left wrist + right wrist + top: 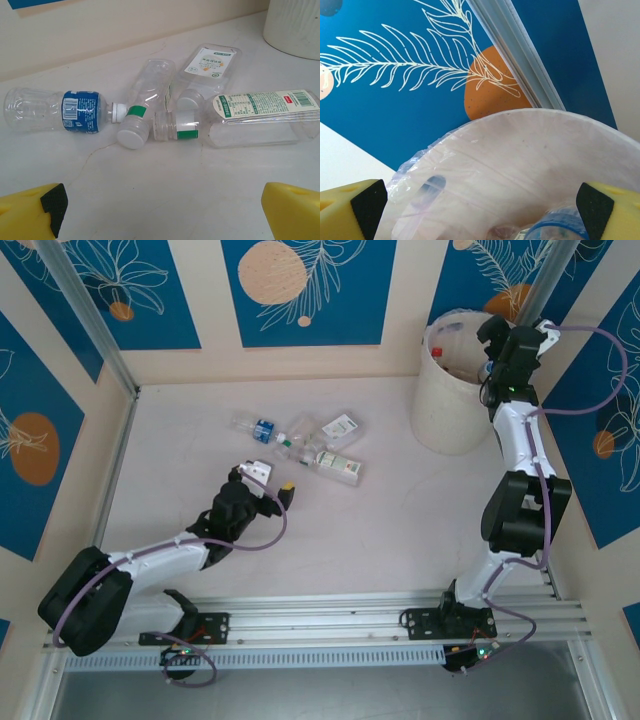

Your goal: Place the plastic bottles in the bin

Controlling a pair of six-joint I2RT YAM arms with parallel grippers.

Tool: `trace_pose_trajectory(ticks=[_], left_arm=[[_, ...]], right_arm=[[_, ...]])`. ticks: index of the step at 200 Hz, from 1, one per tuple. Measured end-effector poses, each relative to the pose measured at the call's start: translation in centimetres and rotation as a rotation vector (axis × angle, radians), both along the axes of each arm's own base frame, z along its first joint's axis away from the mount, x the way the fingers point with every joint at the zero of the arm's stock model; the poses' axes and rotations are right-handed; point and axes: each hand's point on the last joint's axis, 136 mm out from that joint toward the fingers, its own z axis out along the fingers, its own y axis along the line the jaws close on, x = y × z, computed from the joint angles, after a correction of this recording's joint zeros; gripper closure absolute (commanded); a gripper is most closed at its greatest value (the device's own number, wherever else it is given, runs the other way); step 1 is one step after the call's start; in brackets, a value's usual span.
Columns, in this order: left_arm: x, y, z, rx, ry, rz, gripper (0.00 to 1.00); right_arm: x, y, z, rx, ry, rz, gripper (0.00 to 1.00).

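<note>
Several clear plastic bottles lie in a loose cluster mid-table: a blue-labelled one, one with a green band and white cap, a flat one with a white and green label, and a long one with a printed label. My left gripper stands open just short of them, nothing between its yellow fingers. The off-white bin stands at the back right, lined with a thin bag. My right gripper hangs open over its mouth; a blue-labelled bottle lies inside below it.
Blue and cream patterned walls close in the table at the back and sides. The bin's ribbed wall rises to the right beyond the bottle cluster. An aluminium rail runs along the near edge by the arm bases.
</note>
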Motion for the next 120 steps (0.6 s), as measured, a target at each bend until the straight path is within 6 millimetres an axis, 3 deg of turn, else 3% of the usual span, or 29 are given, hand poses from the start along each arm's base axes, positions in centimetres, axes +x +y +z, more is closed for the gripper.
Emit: trace_pose_trajectory(ticks=[50, 80, 120], left_arm=[[0.1, 0.0, 0.0, -0.019, 0.012, 0.009, 0.00], [0.1, 0.1, 0.0, -0.022, 0.013, 0.012, 0.00], [0.4, 0.7, 0.0, -0.027, 0.025, 0.043, 0.00]], right_arm=[[-1.7, 1.2, 2.4, -0.005, -0.036, 0.053, 0.01], [-3.4, 3.0, 4.3, -0.032, -0.059, 0.105, 0.01], [-5.1, 6.4, 4.2, -0.054, 0.016, 0.209, 0.01]])
